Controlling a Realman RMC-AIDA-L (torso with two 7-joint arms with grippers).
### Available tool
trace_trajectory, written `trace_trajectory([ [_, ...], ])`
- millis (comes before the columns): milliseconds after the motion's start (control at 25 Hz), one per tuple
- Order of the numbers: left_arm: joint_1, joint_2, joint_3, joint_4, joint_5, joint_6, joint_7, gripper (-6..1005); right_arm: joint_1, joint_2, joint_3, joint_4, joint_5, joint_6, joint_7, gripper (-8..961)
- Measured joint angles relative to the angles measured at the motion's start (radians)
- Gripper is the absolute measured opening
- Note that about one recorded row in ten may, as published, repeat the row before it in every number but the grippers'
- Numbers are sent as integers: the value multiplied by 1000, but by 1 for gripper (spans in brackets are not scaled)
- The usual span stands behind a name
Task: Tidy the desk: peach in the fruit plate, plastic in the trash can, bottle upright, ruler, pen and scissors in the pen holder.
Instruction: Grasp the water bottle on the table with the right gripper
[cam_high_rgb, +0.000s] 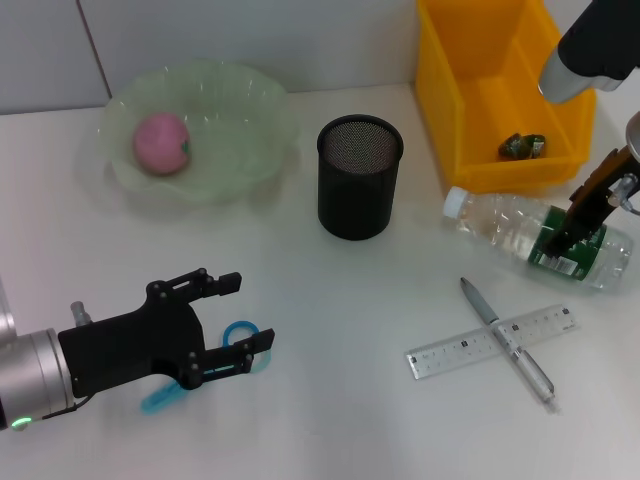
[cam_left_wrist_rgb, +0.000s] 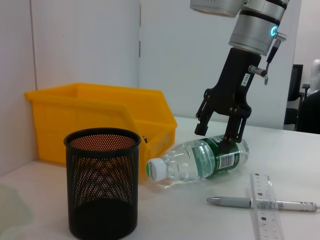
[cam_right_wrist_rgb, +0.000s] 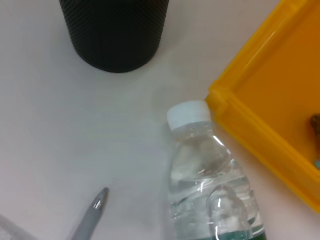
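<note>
Risks: left gripper (cam_high_rgb: 235, 320), 7 o'clock, jaws open over scissors (cam_high_rgb: 205, 365); flat handles may skid. Right gripper (cam_left_wrist_rgb: 220, 132), 3 o'clock, jaws open astride lying bottle (cam_high_rgb: 535, 235); may roll or slip on righting.
Count: ruler (cam_high_rgb: 492, 342) 1, crossed by pen (cam_high_rgb: 507, 339) 1; holder (cam_high_rgb: 359, 176) 1; bin (cam_high_rgb: 497, 90) 1; plate (cam_high_rgb: 200, 130) 1, 11 o'clock, peach (cam_high_rgb: 161, 143) 1 inside.

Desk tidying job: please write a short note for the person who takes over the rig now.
Left gripper: open, low over the blue scissors, not gripping.
Right gripper: jaws open astride the lying bottle at its green label.
Done: peach in the fruit plate; plastic in the yellow trash can.
Left: stand the bottle up; put scissors, pen and ruler, which lie crossed, into the pen holder.
</note>
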Motion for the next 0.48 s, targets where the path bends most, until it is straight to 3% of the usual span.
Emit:
trace_trajectory([
  [480, -2, 1, 1, -3, 0, -3, -4, 781, 6, -8, -42, 75, 0, 64, -2, 837],
])
